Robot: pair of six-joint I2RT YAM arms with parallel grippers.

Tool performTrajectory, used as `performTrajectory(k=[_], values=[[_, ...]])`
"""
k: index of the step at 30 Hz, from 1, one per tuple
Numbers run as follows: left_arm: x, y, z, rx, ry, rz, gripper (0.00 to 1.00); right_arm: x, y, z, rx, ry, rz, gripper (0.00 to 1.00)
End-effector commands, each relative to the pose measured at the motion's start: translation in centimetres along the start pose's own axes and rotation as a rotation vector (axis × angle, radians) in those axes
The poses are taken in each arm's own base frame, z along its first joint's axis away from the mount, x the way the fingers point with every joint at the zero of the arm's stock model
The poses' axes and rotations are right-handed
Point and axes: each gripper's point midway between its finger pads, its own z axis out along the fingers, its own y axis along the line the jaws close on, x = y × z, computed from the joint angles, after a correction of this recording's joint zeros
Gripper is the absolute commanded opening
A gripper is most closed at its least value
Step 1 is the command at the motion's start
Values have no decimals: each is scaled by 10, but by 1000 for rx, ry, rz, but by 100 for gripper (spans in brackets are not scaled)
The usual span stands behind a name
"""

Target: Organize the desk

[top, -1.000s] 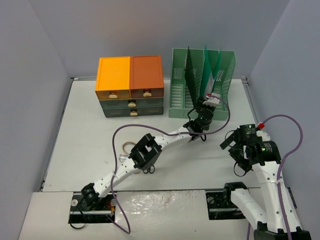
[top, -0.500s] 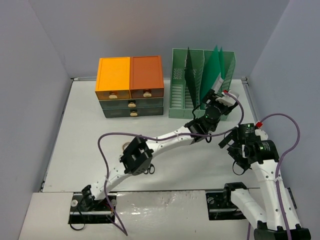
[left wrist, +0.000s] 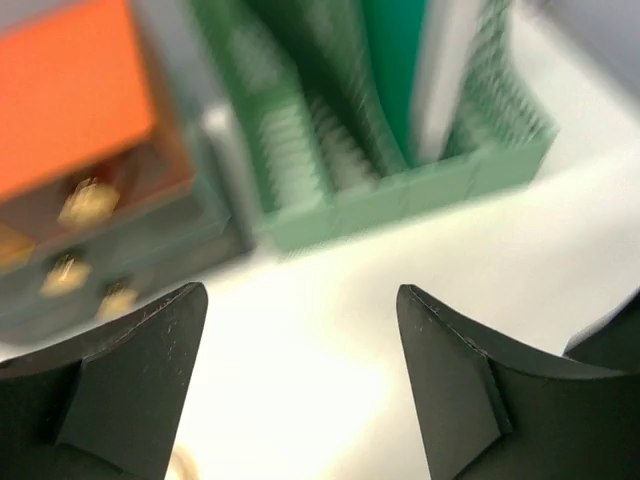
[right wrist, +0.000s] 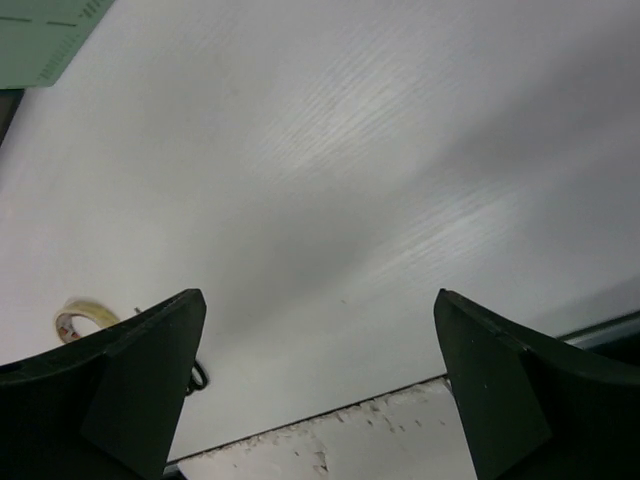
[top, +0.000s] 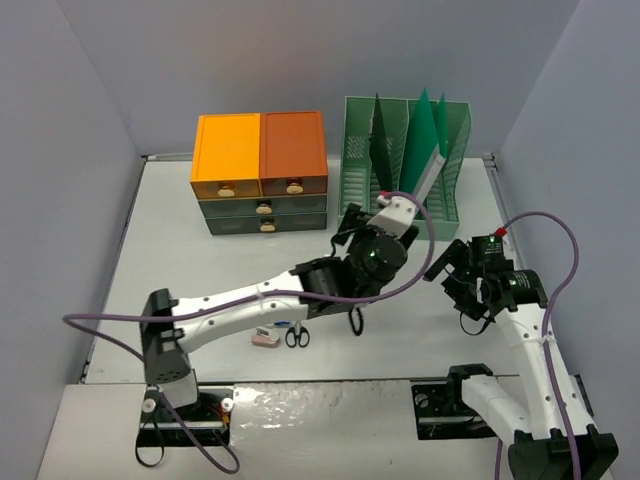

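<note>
Left wrist view: rack (left wrist: 330, 180) and drawers (left wrist: 80, 130) motion-blurred. Right wrist view: tape roll (right wrist: 72, 322) partly behind right gripper (right wrist: 315, 300). Top view: pink item (top: 266, 339) by scissors (top: 297, 337) unidentifiable.

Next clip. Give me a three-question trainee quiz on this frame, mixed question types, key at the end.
1. True or false: the left pincer is gripping a folder.
2. Where do the scissors lie? A in the file rack; B on the desk, near its front edge; C on the drawer unit.
3. Fill in: the right pincer stands ____ (open or shut).
Key: 1 false, it is open and empty; 2 B; 3 open.
</note>
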Motion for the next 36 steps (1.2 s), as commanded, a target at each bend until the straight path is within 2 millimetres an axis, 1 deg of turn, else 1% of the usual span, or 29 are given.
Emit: performTrajectory(k=[1,3,4,6,8,9,10,11,13,14,15,16,17,19,20,23,24,26,27,30,31,34,36], values=[[69,123,-83,-288,254,-154,72,4,59,27,-241,57,-96,95],[85,151,-102,-371,276,-220,72,12,82,32,-279,47,-162,95],[89,169,-113,-411,281,-213,72,13,96,35,-284,28,-191,94],[94,202,-132,-472,296,-177,72,18,128,50,-299,14,-253,94],[92,228,-145,-517,286,-208,72,29,164,59,-299,-1,-339,93],[91,241,-150,-537,276,-225,72,29,188,54,-320,-33,-383,93],[88,251,-154,-554,264,-239,72,25,212,46,-346,-73,-416,93],[86,260,-156,-569,253,-245,72,21,226,49,-346,-90,-432,93],[74,281,-161,-605,216,-262,72,37,264,55,-365,-85,-500,92],[68,289,-162,-609,221,-209,72,31,286,44,-404,-111,-500,92],[59,297,-157,-631,194,-243,72,35,293,50,-400,-104,-511,92],[52,304,-154,-643,182,-228,72,37,301,50,-410,-102,-519,92],[45,311,-152,-652,176,-189,72,39,311,48,-428,-102,-525,92],[38,322,-143,-671,173,-216,72,36,334,35,-471,-125,-532,92],[36,329,-136,-678,181,-232,72,39,338,35,-470,-124,-543,92],[40,358,-121,-749,189,-321,72,34,364,24,-510,-156,-575,92],[42,354,-116,-720,196,-336,72,31,370,20,-523,-166,-582,92],[55,368,-107,-735,224,-393,72,23,382,10,-543,-195,-595,92],[59,374,-103,-737,236,-416,72,18,391,2,-563,-215,-601,93],[67,388,-79,-737,251,-473,72,12,401,-13,-588,-240,-614,93],[67,393,-68,-732,256,-495,72,13,402,-15,-592,-240,-620,93],[70,406,-38,-706,270,-590,71,15,398,-13,-583,-236,-633,93],[71,411,-14,-680,265,-632,70,19,394,-12,-576,-225,-642,92]])
